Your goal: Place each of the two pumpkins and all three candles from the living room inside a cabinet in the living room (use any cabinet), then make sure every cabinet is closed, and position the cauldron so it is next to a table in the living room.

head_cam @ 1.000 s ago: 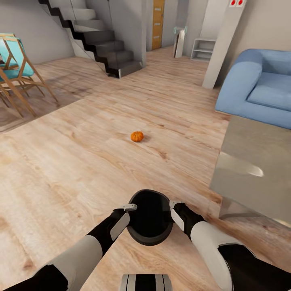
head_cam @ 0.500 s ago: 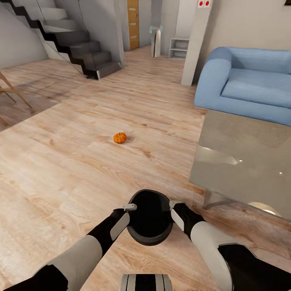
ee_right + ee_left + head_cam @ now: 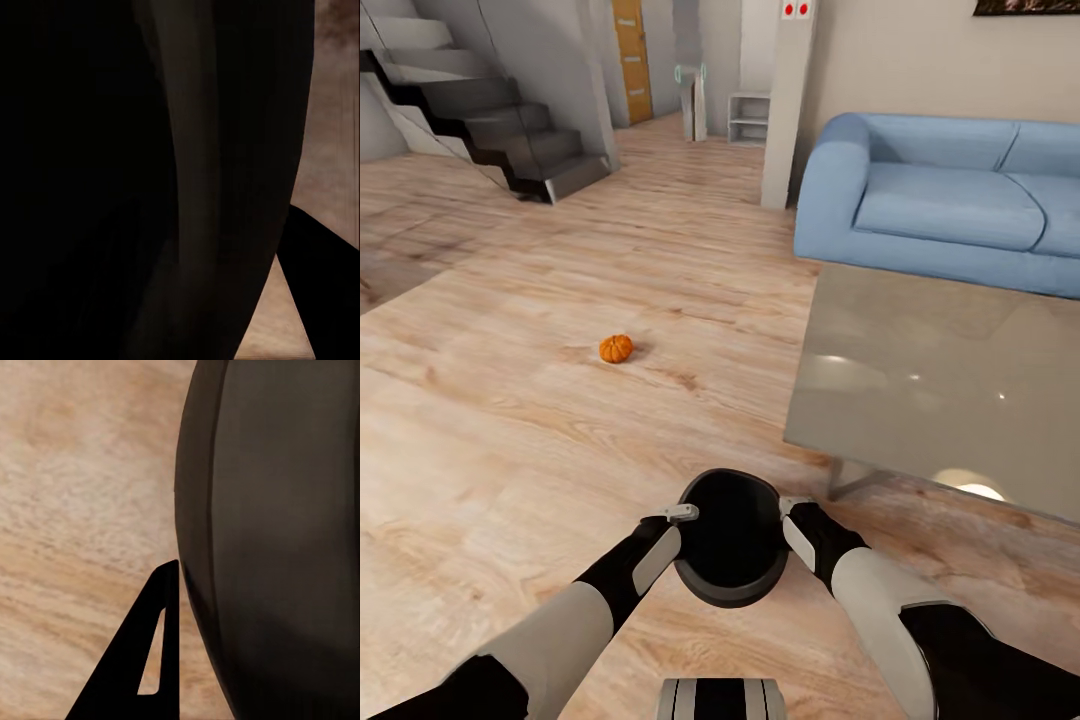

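Note:
The black cauldron (image 3: 730, 545) hangs just in front of my trunk, mouth up, held between both arms above the wooden floor. My left gripper (image 3: 682, 514) is shut on its left rim, and my right gripper (image 3: 794, 506) is shut on its right rim. In the left wrist view, the cauldron's dark wall (image 3: 277, 540) sits against one black finger (image 3: 142, 660). The right wrist view shows the same cauldron wall (image 3: 150, 180) very close. One orange pumpkin (image 3: 616, 348) lies on the floor ahead to the left. The grey glass table (image 3: 940, 370) stands ahead to the right.
A blue sofa (image 3: 950, 200) stands behind the table. Dark stairs (image 3: 490, 120) rise at the far left, and a white pillar (image 3: 785, 100) stands beside the sofa. Open wooden floor (image 3: 560, 450) stretches between me and the pumpkin.
The head view has swung to the right, so the pumpkin and stairs sit further left in the picture and more of the table and sofa shows. Both grippers still hold the cauldron the same way.

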